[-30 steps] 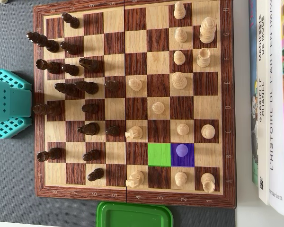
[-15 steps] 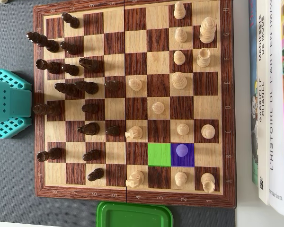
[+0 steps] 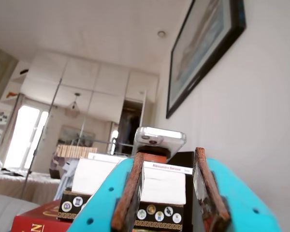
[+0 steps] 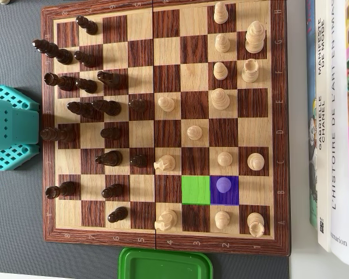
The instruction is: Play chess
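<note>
In the overhead view a wooden chessboard fills the frame, with dark pieces on its left half and light pieces on its right. One square is tinted green. The square beside it is tinted purple, and a pawn stands on it. The arm's teal body sits off the board's left edge. In the wrist view my gripper points up and away from the board; its two brown-padded jaws stand apart with nothing between them. The board is out of that view.
A green plastic lid lies below the board's bottom edge. Books lie along its right side. Beyond the jaws, the wrist view shows a stack of books with a phone on top, and a framed picture on the wall.
</note>
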`<state>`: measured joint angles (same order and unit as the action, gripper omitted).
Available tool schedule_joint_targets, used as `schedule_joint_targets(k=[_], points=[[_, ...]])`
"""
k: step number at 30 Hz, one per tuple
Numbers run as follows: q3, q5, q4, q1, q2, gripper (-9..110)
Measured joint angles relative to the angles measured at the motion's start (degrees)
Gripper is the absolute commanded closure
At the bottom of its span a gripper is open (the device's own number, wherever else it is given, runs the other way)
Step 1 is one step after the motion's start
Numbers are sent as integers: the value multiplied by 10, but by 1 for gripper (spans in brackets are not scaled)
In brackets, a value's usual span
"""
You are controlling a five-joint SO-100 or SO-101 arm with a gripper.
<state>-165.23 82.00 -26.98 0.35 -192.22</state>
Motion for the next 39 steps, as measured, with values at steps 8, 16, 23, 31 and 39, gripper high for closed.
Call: schedule_joint_targets(k=[8,16,23,31,39], points=[[57,0,266,0,2,86],[72,0,467,0,11,86],[115,0,636,0,16,86],[216,0,764,0,201,86],[340,0,844,37,413,86]])
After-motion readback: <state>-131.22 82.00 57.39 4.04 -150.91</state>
